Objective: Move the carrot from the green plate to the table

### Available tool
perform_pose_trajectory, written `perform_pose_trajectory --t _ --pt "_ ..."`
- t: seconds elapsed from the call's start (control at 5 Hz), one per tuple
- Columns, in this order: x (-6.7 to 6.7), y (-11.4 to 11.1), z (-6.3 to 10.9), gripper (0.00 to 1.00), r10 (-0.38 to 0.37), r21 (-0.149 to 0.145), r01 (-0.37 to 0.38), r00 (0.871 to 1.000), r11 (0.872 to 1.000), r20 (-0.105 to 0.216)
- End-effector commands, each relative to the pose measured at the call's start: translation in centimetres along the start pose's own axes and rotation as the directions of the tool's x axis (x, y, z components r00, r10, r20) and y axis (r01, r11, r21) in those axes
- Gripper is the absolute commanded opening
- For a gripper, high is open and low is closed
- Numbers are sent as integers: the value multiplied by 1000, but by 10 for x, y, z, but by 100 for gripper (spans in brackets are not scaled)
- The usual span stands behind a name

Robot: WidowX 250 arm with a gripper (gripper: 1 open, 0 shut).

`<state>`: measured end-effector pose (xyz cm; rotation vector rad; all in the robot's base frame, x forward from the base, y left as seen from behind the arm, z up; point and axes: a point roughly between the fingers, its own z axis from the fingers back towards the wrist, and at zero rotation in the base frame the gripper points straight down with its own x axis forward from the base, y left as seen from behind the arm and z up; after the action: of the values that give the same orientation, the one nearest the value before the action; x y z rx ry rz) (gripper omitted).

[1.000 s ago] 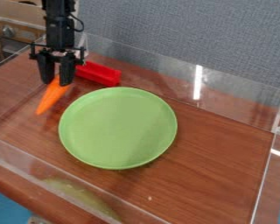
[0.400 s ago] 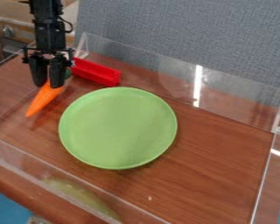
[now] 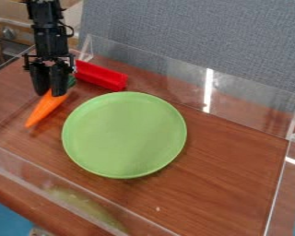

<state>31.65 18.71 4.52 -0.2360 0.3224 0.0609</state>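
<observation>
The table (image 3: pixel 236 175) carries the green plate (image 3: pixel 124 135) near its middle. A red block (image 3: pixel 100 75) lies behind the plate. The black fingers (image 3: pixel 55 88) are closed on the carrot (image 3: pixel 45 108), tilted left of the plate, its tip near the wood

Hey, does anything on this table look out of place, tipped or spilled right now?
Nothing spilled or damaged. The small orange toy carrot hangs tilted in the black gripper, left of the empty round light-green plate; a red rectangular block lies behind.

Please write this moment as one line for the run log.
gripper: shut on carrot | carrot: off green plate, left of it | red block: behind
</observation>
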Motion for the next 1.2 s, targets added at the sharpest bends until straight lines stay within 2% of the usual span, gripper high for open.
perform_pose_trajectory --t 0.0,0.4,0.8,1.0 --pt "-5 -2 34 0 -19 31 16 996 999 91" --pt "-14 -9 55 0 75 -26 -72 988 997 132" --pt "-24 -31 54 0 156 -80 -145 975 986 160" --pt "-26 -41 52 0 195 -95 -181 967 979 166"
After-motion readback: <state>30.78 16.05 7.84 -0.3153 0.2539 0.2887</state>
